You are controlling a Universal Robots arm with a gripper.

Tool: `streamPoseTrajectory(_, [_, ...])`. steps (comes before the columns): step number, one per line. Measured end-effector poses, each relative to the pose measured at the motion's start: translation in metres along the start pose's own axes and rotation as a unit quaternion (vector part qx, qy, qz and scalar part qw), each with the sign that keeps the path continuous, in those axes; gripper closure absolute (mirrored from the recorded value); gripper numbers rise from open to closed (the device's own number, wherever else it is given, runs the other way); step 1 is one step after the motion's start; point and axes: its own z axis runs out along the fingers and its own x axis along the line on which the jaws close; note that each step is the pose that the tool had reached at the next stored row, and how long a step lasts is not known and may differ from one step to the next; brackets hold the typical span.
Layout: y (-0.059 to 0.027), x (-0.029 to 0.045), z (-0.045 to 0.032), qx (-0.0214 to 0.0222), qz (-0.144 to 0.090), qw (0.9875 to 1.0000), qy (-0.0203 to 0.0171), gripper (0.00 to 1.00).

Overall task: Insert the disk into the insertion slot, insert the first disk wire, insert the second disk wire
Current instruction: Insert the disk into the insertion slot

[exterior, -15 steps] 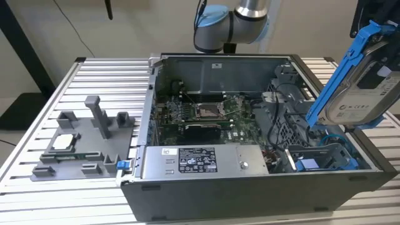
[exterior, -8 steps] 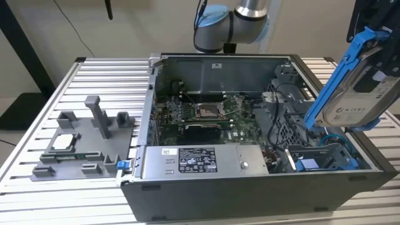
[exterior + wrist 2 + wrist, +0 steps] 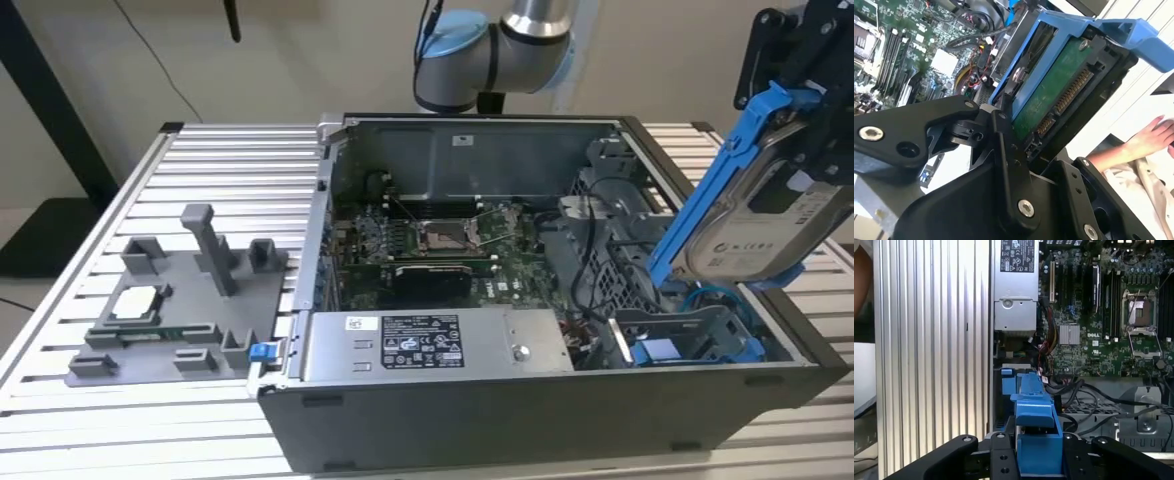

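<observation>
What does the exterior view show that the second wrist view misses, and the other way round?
Exterior view: the whole open computer case on the slatted table, the grey power-supply box, the insertion slot near the lower end of the tilted disk, and a grey tray of parts on that view's left.

Second wrist view: the disk's green circuit board with its connector pins, and a person's hand.

Shared: the disk in its blue carrier, held by the gripper, and the motherboard.
</observation>
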Motion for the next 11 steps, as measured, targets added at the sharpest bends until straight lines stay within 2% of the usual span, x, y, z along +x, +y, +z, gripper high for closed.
streamPoseTrajectory(11, [-0.0002,0.0,0.0022,0.0,0.0,1.0,-0.0001,1.0])
